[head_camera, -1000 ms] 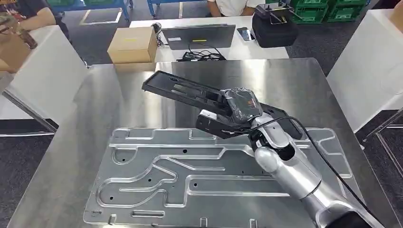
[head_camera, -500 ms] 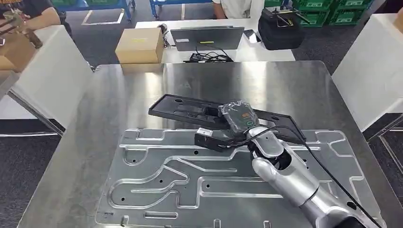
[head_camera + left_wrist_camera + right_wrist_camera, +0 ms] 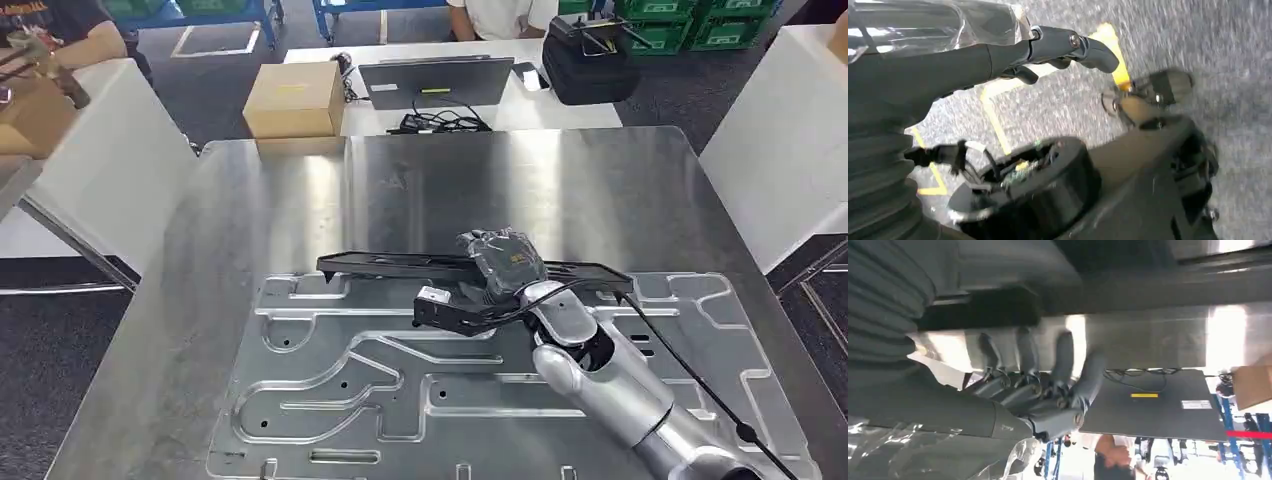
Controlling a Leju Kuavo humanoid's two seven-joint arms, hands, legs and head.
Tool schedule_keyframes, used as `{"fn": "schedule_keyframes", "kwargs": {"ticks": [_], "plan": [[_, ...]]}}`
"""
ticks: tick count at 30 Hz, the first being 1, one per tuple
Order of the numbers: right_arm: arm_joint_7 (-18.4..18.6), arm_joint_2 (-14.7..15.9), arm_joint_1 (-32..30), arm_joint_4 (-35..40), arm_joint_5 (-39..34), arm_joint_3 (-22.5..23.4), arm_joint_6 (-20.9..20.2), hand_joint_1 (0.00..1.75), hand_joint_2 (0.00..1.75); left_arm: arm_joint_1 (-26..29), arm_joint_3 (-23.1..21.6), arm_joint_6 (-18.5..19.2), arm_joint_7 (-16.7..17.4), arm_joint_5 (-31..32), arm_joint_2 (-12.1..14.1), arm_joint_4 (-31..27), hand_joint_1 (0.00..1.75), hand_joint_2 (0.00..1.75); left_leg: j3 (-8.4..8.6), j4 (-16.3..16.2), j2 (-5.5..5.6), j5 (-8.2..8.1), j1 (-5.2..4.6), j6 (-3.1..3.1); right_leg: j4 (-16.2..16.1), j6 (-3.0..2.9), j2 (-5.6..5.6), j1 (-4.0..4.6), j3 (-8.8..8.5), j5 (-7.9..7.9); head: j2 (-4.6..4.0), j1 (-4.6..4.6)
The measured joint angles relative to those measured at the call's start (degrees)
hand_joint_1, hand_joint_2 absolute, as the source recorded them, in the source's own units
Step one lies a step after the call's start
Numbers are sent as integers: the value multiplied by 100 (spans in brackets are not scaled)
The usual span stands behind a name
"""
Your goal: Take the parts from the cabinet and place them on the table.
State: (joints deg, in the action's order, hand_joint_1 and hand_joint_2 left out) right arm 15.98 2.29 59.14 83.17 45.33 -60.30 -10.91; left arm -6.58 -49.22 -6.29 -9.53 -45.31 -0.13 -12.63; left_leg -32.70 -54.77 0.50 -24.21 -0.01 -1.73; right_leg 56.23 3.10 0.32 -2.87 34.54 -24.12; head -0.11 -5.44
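1. Lower right of head view: silver right arm (image 3: 640, 400) runs up-left from the corner, black cable along it.
2. Lower half, under the arm: big stamped metal panel (image 3: 330, 380) w/ raised channels, lying flat on the steel worktop (image 3: 250, 200).
3. Centre frame: right hand (image 3: 500, 262), wrapped in clear plastic, sits at the mid-right of a long black part (image 3: 400, 264). Part lies roughly level across the frame, along the panel's upper edge; seen near edge-on, so can't tell if it rests on the worktop or is just above it.
4. Right wrist view: fingers (image 3: 1063, 360) curl up clear of the black part's (image 3: 1128, 285) underside, spread apart, not clamped on it; shiny worktop (image 3: 1148, 340) beyond.
5. Just below the hand in head view: small black block w/ white label (image 3: 440, 305), on the arm's wrist side.
6. Left wrist view: left hand (image 3: 998, 55) hangs over grey speckled floor (image 3: 1228, 60) w/ yellow tape lines (image 3: 993, 115). Fingers (image 3: 1083, 47) curled in, nothing in them; picture blurred.
7. Upper centre, past the worktop: white table w/ open dark laptop (image 3: 440, 80), cables (image 3: 445, 120), phone (image 3: 530, 76), black bag (image 3: 590, 58).
8. Upper left-centre: cardboard box (image 3: 295, 98) at that table's end.
9. Top edge: person in white top (image 3: 490, 15) behind the table; another person's arm (image 3: 60, 40) at upper left.
10. Top right corner: green crates (image 3: 700, 22).
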Motion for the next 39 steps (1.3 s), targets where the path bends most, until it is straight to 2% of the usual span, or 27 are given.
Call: {"fn": "schedule_keyframes", "kwargs": {"ticks": [2, 3, 4, 7, 8, 9, 10, 12, 13, 14, 17, 18, 19, 20, 22, 23, 24, 25, 26, 27, 28, 29, 32, 36, 37, 38, 39], "plan": [[2, 0, -29, 0, 26, 0, 0, 0, 0, 15, 20, 0, 44, -31, 0, 0, 0, 0, 9, 18, 4, 16, -37, -71, -74, 103, -1, -18, -47, 31, 2, 0], [6, 11, -38, 0, 26, 2, 2, 0, 0, 27, 26, 15, 61, -39, -2, 0, 0, 0, 110, 152, 3, 95, 34, -142, -46, 129, -10, -12, -45, -11, 2, 2], [7, 17, -39, 0, 26, 2, 2, 0, 0, 26, 29, 26, 72, -61, -9, 0, 0, 0, 135, 175, -3, 112, 3, -166, 105, 106, -13, 10, 7, -130, 0, 0], [9, 44, -79, 0, -11, 2, -7, 0, 0, 20, 33, 92, 96, -101, -9, 2, 0, 0, 143, 168, -12, 97, -44, -221, 1429, 52, -11, 64, 615, -779, 0, 0], [9, 63, -107, 0, -22, 2, -9, 0, 0, 27, 33, 116, 96, -100, -13, 0, 0, 0, 145, 165, -10, 93, -59, -228, 1747, 48, -11, 85, 773, -853, 2, 2], [9, 74, -140, 0, -24, 2, -9, 0, 0, 37, 33, 127, 96, -100, -18, 2, 0, 0, 156, 165, -5, 89, -69, -232, 1761, 35, -11, 104, 795, -772, 2, 0], [9, 79, -149, 0, -24, 0, -9, 0, 0, 43, 33, 138, 96, -100, -20, 2, 0, 0, 166, 157, -2, 81, -71, -238, 1505, 26, -11, 113, 680, -591, 2, 0], [9, 79, -138, 0, -24, 0, -9, 0, 0, 41, 33, 140, 96, -96, -24, 0, 0, 0, 186, 108, 3, 32, -64, -218, 498, 19, -14, 103, 179, -80, 0, 2], [7, 81, -133, 0, -28, 0, -9, 0, 0, 41, 33, 140, 96, -96, -22, 2, 0, 0, 164, 47, 6, -15, -69, -179, 95, 22, -14, 98, 4, -20, 0, 2], [7, 76, -119, 0, -35, 0, -11, 0, 0, 23, 33, 142, 105, -98, -18, 2, 0, 0, 110, -54, 11, -70, -121, -152, 42, -7, 2, 105, -32, -52, 2, -2], [55, 81, -112, 0, -185, 2, -68, 0, 0, 40, 33, 155, 175, -144, -18, 2, 0, 0, 110, -35, 7, -66, -95, -145, 61, -59, 4, 143, -13, -57, 0, -2], [85, 79, -80, 0, -282, 2, -129, 0, 0, 40, 35, 166, 206, -164, -17, 2, 0, 0, 95, -67, 6, -108, -69, -128, 48, -86, 2, 89, -20, -41, 2, 0], [125, 72, -31, 0, -409, 0, -228, 0, 0, 44, 35, 197, 219, -186, -20, 0, 0, 0, 32, -207, -3, -220, -69, -77, 43, -104, 2, 90, -24, -43, 0, -4], [197, 70, 36, 0, -622, 0, -375, 0, 0, 34, 35, 214, 221, -203, -20, 2, 0, 0, -121, -559, -6, -418, -43, -20, 43, -120, -1, 84, -22, -40, 2, 0], [359, 72, 161, 0, -1080, -2, -621, 0, 0, 28, 35, 223, 256, -216, -17, 2, 0, 0, -579, -1533, -10, -815, 20, 60, 45, -125, -13, 85, -21, -45, 0, -2], [461, 79, 216, 0, -1276, -4, -736, 0, 0, 38, 35, 225, 265, -221, -17, 2, 0, 0, -759, -1881, -11, -899, 38, 76, 45, -126, -15, 84, -21, -46, 0, -2], [535, 81, 270, 0, -1427, -15, -815, 0, 0, 53, 35, 225, 269, -223, -17, 2, 0, 0, -813, -1940, -11, -852, 47, 80, 45, -126, -15, 82, -21, -47, 0, -2], [599, 85, 328, 0, -1549, -28, -861, 0, 0, 62, 33, 225, 269, -229, -17, 2, 0, 0, -741, -1738, -11, -691, 49, 69, 45, -124, -13, 80, -23, -48, 0, -2], [645, 87, 394, 0, -1628, -44, -881, 0, 0, 60, 35, 225, 269, -236, -17, 2, 0, 0, -540, -1283, -10, -435, 48, 46, 44, -123, -8, 81, -26, -48, 0, -2], [675, 87, 462, 0, -1693, -53, -894, 0, 0, 55, 35, 227, 269, -236, -17, 2, 0, 0, -247, -639, -11, -137, 36, -4, 40, -121, -6, 81, -33, -47, 0, -2], [702, 87, 520, 0, -1729, -55, -909, 0, 0, 53, 35, 227, 269, -236, -9, 2, 0, 0, -12, -147, -12, 41, 11, -67, 29, -118, -7, 69, -38, -45, 0, -2], [728, 92, 575, 0, -1775, -57, -931, 0, 0, 45, 35, 225, 269, -236, -4, 2, 0, 0, 46, -20, -12, -45, -14, -80, 21, -92, -9, 86, -32, -37, 0, -2], [835, 127, 650, 0, -1906, -90, -1030, 0, 0, 46, 33, 227, 267, -245, -2, 2, 0, 0, 21, -19, -8, -26, -89, -133, -16, -2, -18, 53, -41, -14, 0, -2], [839, 127, 655, 0, -1912, -94, -1038, 0, 0, 50, 33, 227, 269, -247, -2, 2, 0, 0, 22, -16, -8, -22, -92, -139, -28, 8, -18, 52, -46, -8, 0, -2], [861, 138, 681, 0, -1945, -120, -1064, 0, 0, 56, 33, 225, 267, -256, -2, 2, 0, 0, 124, 137, -14, 69, -52, -201, -42, 64, -13, 79, -55, -19, 2, -2], [876, 179, 719, 0, -1950, -149, -1071, 0, 0, 49, 33, 234, 263, -256, -7, 2, 0, 0, 173, 203, -29, 115, -40, -243, 298, 55, -22, 82, 77, -266, 0, 4], [916, 247, 721, 0, -1976, -188, -1130, 0, 0, 51, 35, 238, 263, -273, -7, 2, 0, 0, 176, 198, -22, 109, -73, -263, 1583, 63, -21, 106, 680, -831, 2, 2]]}}
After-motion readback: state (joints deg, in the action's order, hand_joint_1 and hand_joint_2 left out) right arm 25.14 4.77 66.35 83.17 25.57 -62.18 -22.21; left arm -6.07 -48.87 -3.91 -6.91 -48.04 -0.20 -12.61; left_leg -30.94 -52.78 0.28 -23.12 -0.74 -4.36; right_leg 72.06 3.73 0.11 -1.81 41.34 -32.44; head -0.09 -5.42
